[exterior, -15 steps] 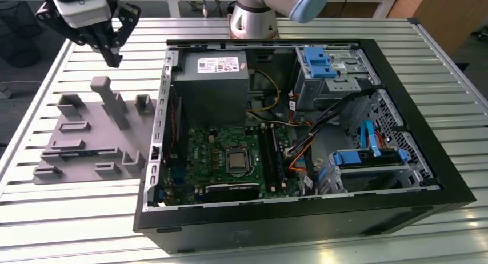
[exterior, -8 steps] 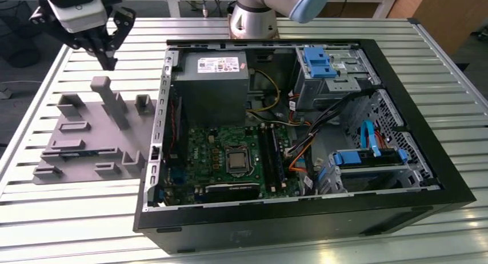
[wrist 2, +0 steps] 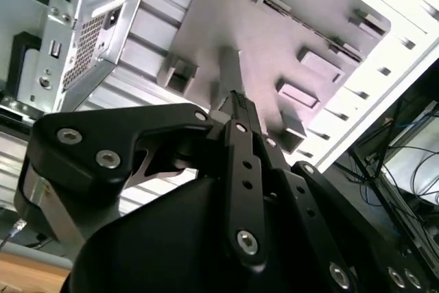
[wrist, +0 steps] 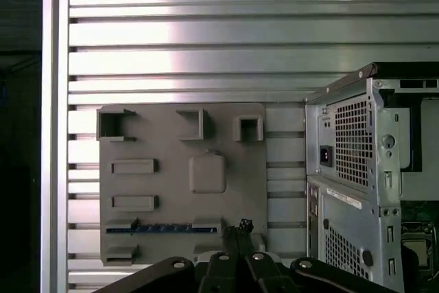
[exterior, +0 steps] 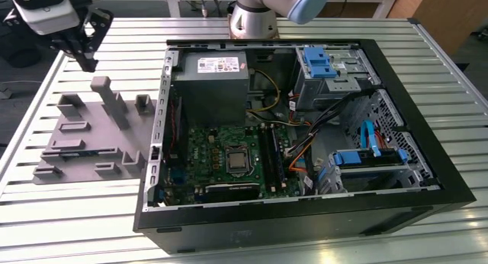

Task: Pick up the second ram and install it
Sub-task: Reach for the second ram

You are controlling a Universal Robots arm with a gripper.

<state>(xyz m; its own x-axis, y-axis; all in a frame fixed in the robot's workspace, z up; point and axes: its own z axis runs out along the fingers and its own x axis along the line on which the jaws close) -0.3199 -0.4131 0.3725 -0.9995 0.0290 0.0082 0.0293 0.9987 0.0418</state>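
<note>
Table of ribbed aluminium slats carries an open black computer case, lying on its side below and to one side of the gripper. Inside the case sit a green motherboard, a grey metal power supply, bundled coloured cables and two drive cages with blue plastic fittings.

Directly beneath the gripper lies a matte grey plastic fixture plate, flat and roughly square, studded with rectangular blocks and slotted holders.

The gripper's black metal fingers are pressed together to a narrow tip in both wrist views, with nothing between them, and they hang clear above the plate.

The second ram, a thin blue-green strip, rests in a slot of the fixture plate, below the gripper and apart from it. Its long axis runs parallel to the table's slats, with one end pointing toward the computer case. In the exterior view the stick sits toward the end of the plate farther from the gripper.
</note>
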